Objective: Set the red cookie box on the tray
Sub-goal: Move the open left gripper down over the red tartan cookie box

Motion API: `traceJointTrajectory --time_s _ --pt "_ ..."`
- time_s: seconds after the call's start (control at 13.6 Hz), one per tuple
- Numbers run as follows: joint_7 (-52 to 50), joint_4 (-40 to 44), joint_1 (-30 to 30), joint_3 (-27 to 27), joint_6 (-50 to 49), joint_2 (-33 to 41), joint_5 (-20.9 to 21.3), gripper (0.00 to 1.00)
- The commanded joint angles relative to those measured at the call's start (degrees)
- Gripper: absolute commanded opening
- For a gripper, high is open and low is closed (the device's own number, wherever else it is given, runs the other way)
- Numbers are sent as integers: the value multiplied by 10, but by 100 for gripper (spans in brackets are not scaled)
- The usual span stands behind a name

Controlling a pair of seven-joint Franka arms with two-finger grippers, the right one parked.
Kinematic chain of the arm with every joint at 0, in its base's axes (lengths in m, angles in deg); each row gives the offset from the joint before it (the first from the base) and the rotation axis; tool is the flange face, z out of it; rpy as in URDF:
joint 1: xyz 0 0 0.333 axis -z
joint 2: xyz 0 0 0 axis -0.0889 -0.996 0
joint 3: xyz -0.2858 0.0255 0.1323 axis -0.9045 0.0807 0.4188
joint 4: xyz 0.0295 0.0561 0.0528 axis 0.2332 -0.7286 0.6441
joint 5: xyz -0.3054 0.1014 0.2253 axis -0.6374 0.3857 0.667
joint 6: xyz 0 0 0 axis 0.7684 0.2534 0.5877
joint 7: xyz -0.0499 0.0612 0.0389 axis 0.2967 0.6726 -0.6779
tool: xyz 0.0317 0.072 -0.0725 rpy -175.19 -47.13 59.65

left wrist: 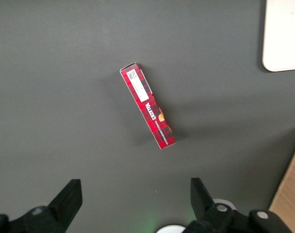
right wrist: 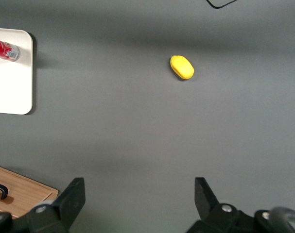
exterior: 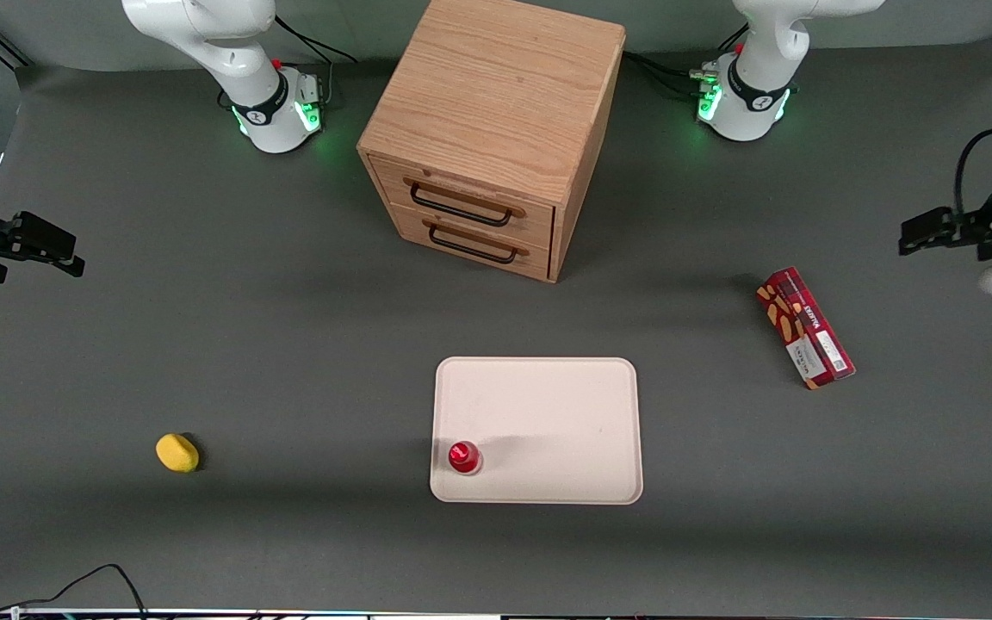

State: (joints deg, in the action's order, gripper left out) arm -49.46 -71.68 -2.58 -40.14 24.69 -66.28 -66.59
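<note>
Cookie box [exterior: 804, 328] lying flat on gray table [exterior: 203, 344] toward working arm's end, well apart from tray [exterior: 548, 405], red-capped bottle [exterior: 464, 457] standing on tray corner, gripper [left wrist: 136, 196] hovering above box, fingers spread wide, grasping nothing, wooden drawer cabinet [exterior: 489, 129] farther from camera than tray, yellow lemon [exterior: 176, 453] sitting toward parked arm's end.

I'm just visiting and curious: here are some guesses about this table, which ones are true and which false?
1. The red cookie box already lies on the tray. False: it lies on the table, off the tray, toward the working arm's end.
2. A small red-capped bottle stands on the tray. True.
3. The gripper is clamped on the box. False: it is open, above the table, holding nothing, with the box apart from its fingers.
4. The wooden drawer cabinet has both drawers shut. True.
5. The yellow object sits inside a drawer. False: it lies on the table toward the parked arm's end.
</note>
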Motion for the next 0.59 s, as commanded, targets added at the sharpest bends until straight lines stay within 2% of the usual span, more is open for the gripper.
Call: traceJointTrajectory --time_s 0.0,0.3,0.52 --pt "-30 -136 1 0 91 63 8 99" --pt "-51 -281 1 -1 249 94 5 98" --pt "-78 -327 5 -1 339 69 4 97"
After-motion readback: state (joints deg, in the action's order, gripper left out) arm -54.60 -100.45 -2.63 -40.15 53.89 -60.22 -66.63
